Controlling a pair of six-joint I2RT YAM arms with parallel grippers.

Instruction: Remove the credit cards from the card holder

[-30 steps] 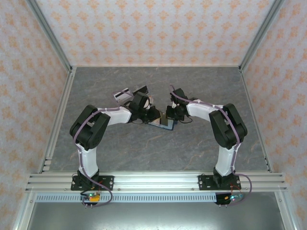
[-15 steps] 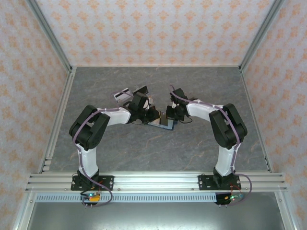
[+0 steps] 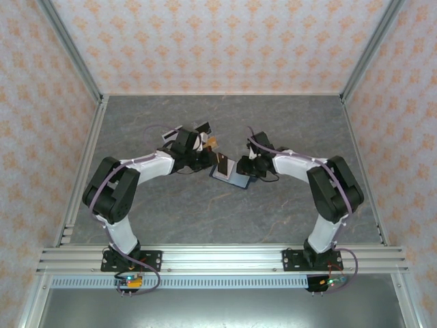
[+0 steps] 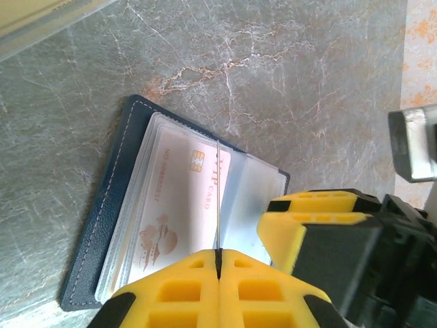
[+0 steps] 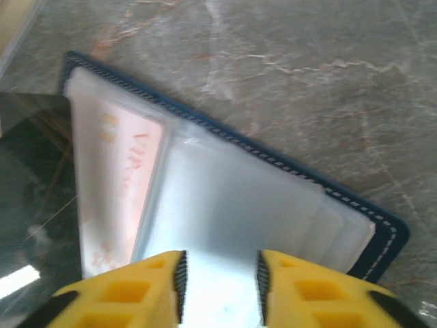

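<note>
The card holder [image 3: 232, 176] lies open on the table, dark navy with clear inner pockets [image 5: 239, 198]. A pale pink credit card [image 4: 181, 198] sits in its left pockets. My left gripper [image 4: 218, 256] is shut on another credit card [image 4: 217, 198], seen edge-on as a thin line standing above the holder. In the top view the left gripper [image 3: 207, 146] is just behind and left of the holder. My right gripper [image 5: 218, 287] is open, low over the clear pockets on the holder's right half. Its yellow fingers [image 4: 311, 215] also show in the left wrist view.
A few flat things lie just behind the left gripper, and the edge of one shows in the left wrist view [image 4: 41, 20]. The grey marbled table [image 3: 205, 212] is walled by patterned panels on three sides.
The left gripper has drawn back and to the left with the card clamped in it, away from the holder. The right gripper has opened and shifted slightly toward me.
</note>
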